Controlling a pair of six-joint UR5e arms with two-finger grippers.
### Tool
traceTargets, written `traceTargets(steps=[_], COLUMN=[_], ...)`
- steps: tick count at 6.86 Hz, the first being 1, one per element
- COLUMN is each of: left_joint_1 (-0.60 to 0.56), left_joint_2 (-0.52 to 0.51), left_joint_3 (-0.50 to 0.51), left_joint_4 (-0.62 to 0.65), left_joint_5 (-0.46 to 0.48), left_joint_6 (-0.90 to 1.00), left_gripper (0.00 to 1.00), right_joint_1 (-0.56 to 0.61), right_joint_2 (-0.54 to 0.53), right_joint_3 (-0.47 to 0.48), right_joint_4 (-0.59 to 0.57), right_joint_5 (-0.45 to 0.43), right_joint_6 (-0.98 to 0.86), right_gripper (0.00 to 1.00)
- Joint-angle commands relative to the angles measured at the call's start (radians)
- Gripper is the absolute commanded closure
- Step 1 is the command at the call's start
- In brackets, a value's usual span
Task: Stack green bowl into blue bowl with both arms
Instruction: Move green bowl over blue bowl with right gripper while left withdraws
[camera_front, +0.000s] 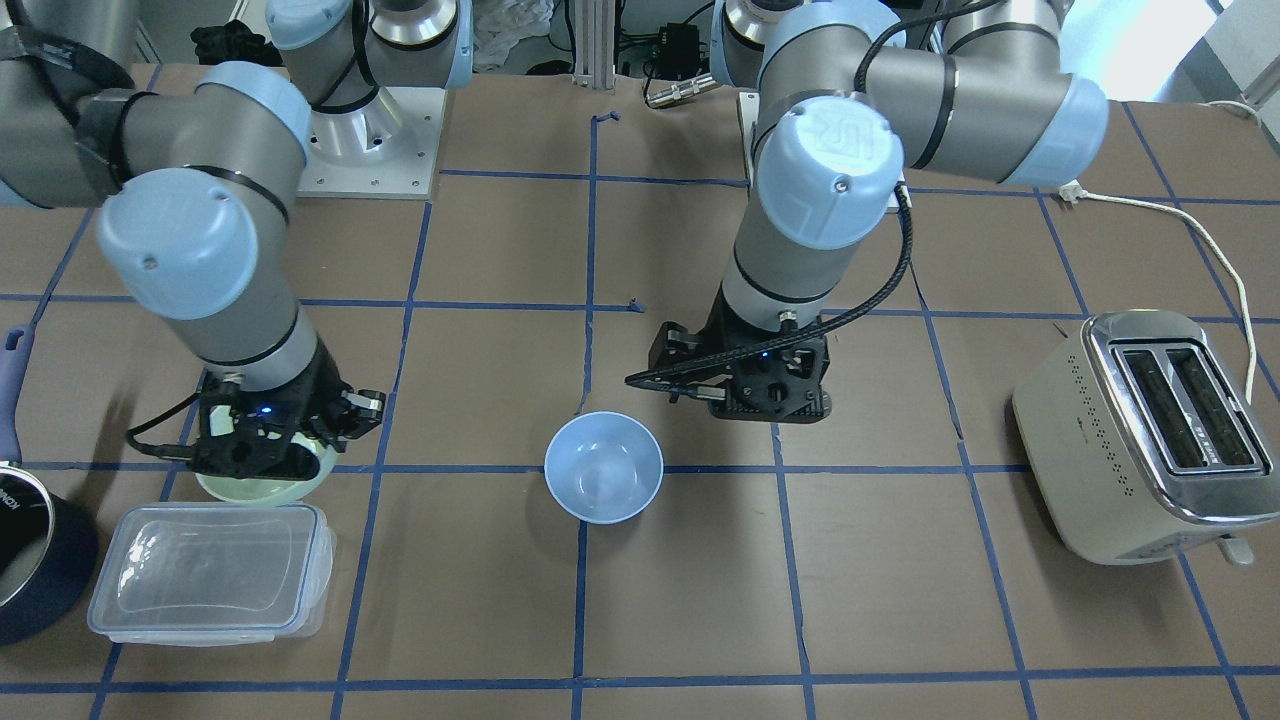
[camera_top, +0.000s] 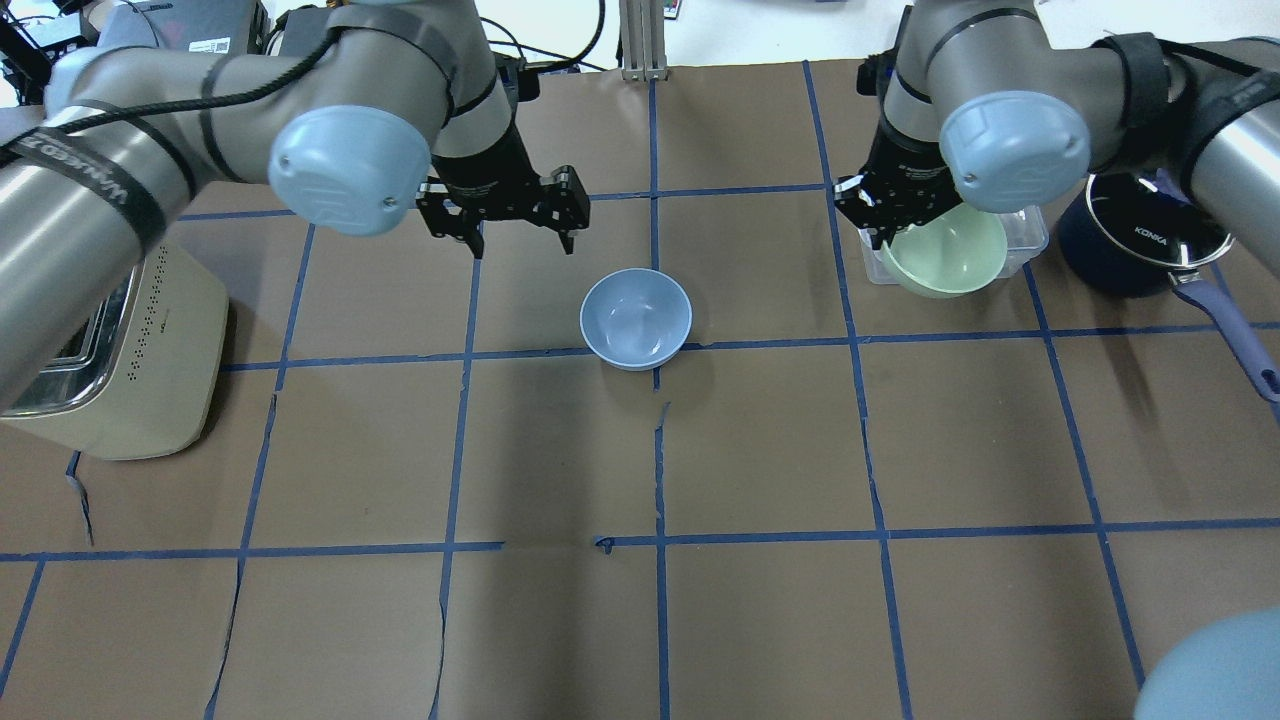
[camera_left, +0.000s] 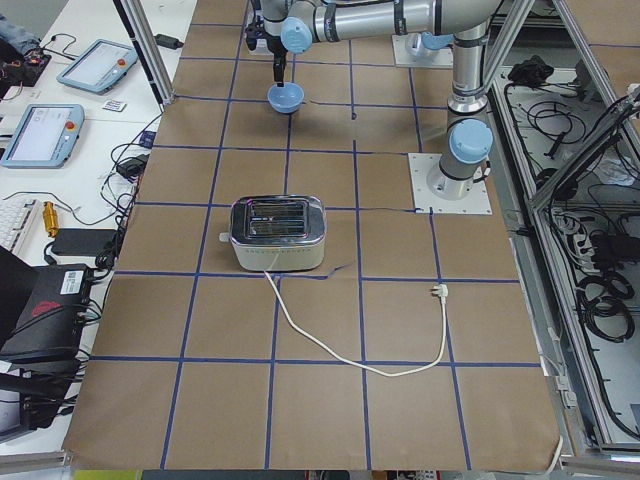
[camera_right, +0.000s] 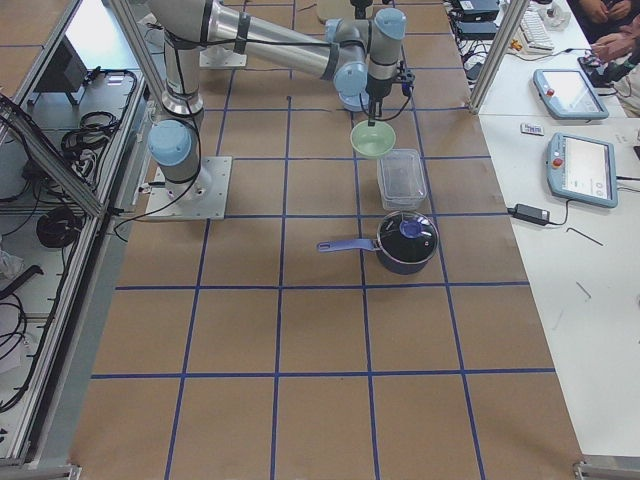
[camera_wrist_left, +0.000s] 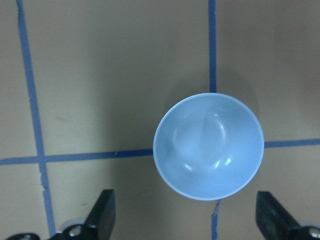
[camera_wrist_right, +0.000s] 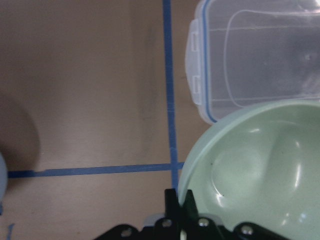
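The pale blue bowl (camera_front: 603, 468) stands upright and empty on the table's middle; it also shows in the overhead view (camera_top: 636, 318) and the left wrist view (camera_wrist_left: 209, 146). My left gripper (camera_top: 523, 243) is open and empty, hovering just beside the blue bowl on the toaster's side, its fingertips (camera_wrist_left: 102, 210) wide apart. My right gripper (camera_top: 885, 238) is shut on the rim of the mint-green bowl (camera_top: 948, 252). It holds the bowl upright, partly over the clear box. The green bowl also shows in the right wrist view (camera_wrist_right: 260, 170) and, mostly hidden by the gripper, in the front view (camera_front: 300, 478).
A clear plastic lidded box (camera_front: 210, 570) lies next to the green bowl. A dark navy pot (camera_top: 1140, 245) with a long handle stands beyond it. A cream and chrome toaster (camera_front: 1140, 435) with a white cord sits at the robot's far left.
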Motion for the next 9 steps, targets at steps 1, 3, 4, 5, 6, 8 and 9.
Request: traceTargets(steps=[1,3,4,5,6,8,9], left_joint_1=[0.040,0.035,0.046,0.051,0.048,0.051,0.052], left_joint_2=[0.110,0.172,0.183,0.184,0.184,0.180,0.180], left_joint_3=[0.000,0.013,0.017,0.021,0.021,0.023,0.023], left_joint_4=[-0.177,-0.210,-0.214,-0.213,-0.213,-0.211,-0.213], left_joint_5=[0.080,0.033,-0.033,-0.002,0.029,0.029,0.029], left_joint_6=[0.057,0.043,0.046,0.046,0.051,0.051,0.055], left_gripper=[0.00,0.00,0.00,0.00,0.00,0.00,0.00], right_joint_1=[0.138,0.243,0.288,0.328,0.369,0.388,0.393], right_joint_2=[0.009,0.036,0.088,0.148,0.212,0.271,0.272], right_joint_3=[-0.041,-0.052,-0.089,-0.145,-0.211,-0.264,-0.264], right_joint_4=[0.005,-0.024,-0.062,-0.062,-0.062,-0.062,-0.061], right_joint_5=[0.001,0.004,0.004,0.004,0.003,0.004,0.014], right_joint_6=[0.162,0.246,0.310,0.363,0.416,0.434,0.447], right_gripper=[1.00,1.00,1.00,1.00,1.00,1.00,1.00])
